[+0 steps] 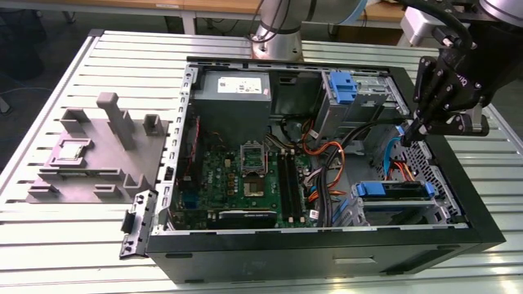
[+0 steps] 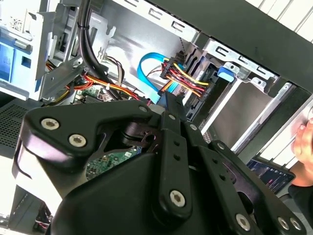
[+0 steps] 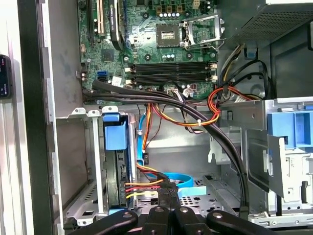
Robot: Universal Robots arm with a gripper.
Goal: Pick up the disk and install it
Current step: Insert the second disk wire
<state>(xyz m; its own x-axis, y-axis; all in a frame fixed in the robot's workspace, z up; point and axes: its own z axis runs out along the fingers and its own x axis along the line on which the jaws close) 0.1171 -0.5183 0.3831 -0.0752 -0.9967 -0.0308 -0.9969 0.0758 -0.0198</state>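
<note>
So the disk [image 1: 394,190] is sitting in its bay at the near corner of the computer case [image 1: 327,251], on the exterior view's right, blue rails showing. The gripper [image 1: 406,136] hangs just above that side of the case, fingers pinched together.

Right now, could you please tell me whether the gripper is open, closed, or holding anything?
Gripper: above the case's drive-bay side; it is closed; whether it is holding anything cannot be told.

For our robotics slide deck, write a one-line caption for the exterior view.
Robot gripper hovers over the open computer case, above the blue-railed disk seated in its drive bay.
</note>
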